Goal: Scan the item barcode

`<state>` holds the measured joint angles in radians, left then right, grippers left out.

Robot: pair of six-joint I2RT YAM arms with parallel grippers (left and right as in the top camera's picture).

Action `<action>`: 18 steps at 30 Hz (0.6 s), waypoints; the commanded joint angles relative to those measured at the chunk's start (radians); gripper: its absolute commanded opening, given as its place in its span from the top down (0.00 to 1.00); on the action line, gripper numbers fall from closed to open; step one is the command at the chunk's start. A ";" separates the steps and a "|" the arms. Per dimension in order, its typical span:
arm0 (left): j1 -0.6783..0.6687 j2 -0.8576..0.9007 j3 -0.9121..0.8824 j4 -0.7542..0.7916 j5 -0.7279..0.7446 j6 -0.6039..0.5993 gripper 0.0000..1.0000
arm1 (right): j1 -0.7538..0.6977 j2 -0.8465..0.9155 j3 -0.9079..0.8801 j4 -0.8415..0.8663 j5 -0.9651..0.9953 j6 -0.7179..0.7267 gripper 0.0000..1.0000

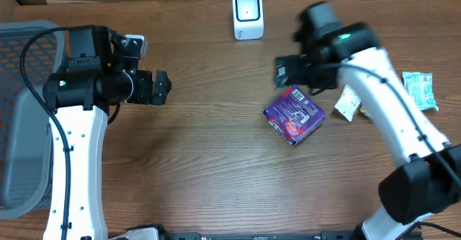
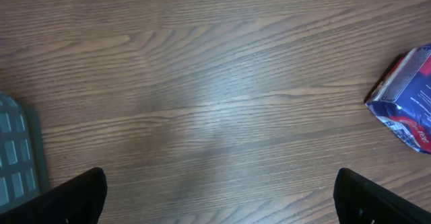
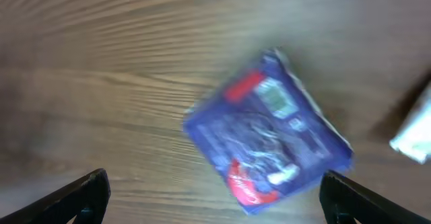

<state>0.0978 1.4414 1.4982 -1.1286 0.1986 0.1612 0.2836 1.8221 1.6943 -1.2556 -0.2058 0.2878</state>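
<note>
The right jaws are standing wide open and holding nothing; directly below them, within their span and nearer one finger, the purple packet (image 3: 269,133) is lying flat on the worktop (image 1: 202,161), turned cornerwise to the jaws; the left jaws are also hanging fully apart over bare wood, with the same packet well off to their side. Judging from this, the step in hand is taking hold of the packet; doing it well is probably meaning turning the wrist until the jaws are lining up with two opposite edges, then coming straight down and closing gently, since the bag is looking soft and likely to crumple; blur is hiding where the barcode sits, so the grip is best kept off the printed faces. Farther out from the right jaws, toward the left arm's side, the white scanner (image 1: 248,14) is waiting; on their other side a white packet (image 1: 348,104) and a green packet (image 1: 420,90) are lying close enough to snag; a grey basket (image 1: 21,110) is sitting to the left of the left jaws.
</note>
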 commanded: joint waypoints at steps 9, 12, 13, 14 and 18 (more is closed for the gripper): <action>-0.006 0.000 0.002 0.003 0.008 0.018 0.00 | -0.130 0.002 -0.404 0.148 -0.137 0.327 0.00; -0.006 0.000 0.002 0.003 0.008 0.018 0.00 | -0.127 0.002 -0.448 0.178 -0.137 0.337 0.00; -0.006 0.000 0.002 0.003 0.008 0.018 0.00 | -0.127 0.002 -0.453 0.179 -0.136 0.337 0.00; -0.006 0.000 0.002 0.003 0.008 0.018 0.00 | -0.127 0.002 -0.457 0.182 -0.135 0.336 0.00; -0.006 0.000 0.002 0.003 0.008 0.018 0.00 | -0.127 0.002 -0.479 0.216 -0.129 0.334 0.00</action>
<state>0.0978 1.4414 1.4982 -1.1286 0.1986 0.1612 0.1532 1.8248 1.2366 -1.0573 -0.3267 0.6022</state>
